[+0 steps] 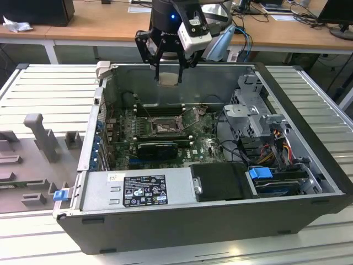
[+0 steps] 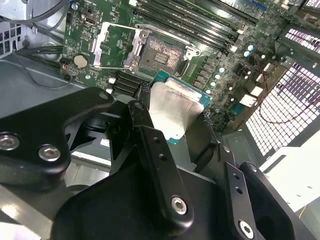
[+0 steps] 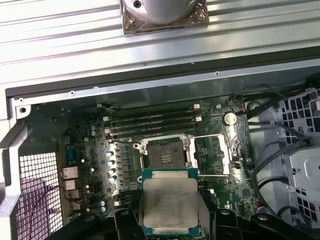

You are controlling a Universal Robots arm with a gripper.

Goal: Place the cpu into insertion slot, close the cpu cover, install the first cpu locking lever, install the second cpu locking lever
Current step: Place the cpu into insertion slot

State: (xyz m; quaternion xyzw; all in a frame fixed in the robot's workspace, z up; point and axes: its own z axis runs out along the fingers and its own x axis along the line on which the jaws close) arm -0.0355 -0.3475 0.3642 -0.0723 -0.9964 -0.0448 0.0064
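the gripper [image 1: 169, 70] is hanging in the upper middle of the exterior view, over the far wall of the open case [image 1: 193, 221]. its fingers are closing on two opposite edges of the cpu [image 1: 168, 78], with the gap between them no wider than the chip. it is holding the cpu flat in the air, pale face toward the wrist cameras [image 3: 170, 207], well above the board [image 1: 124, 138] and touching nothing else. the slot [image 1: 164, 128] is sitting lower, near the middle of the exterior view, and in both wrist views its grey middle [image 3: 166, 154] is lying bare. the cover [image 3: 212, 155] is lying flipped open just beside the slot, on the side nearer the round battery [image 3: 229, 118]. long memory slots [image 3: 150, 122] are running along another side of the slot. the case is resting on a slatted table [image 1: 44, 88].
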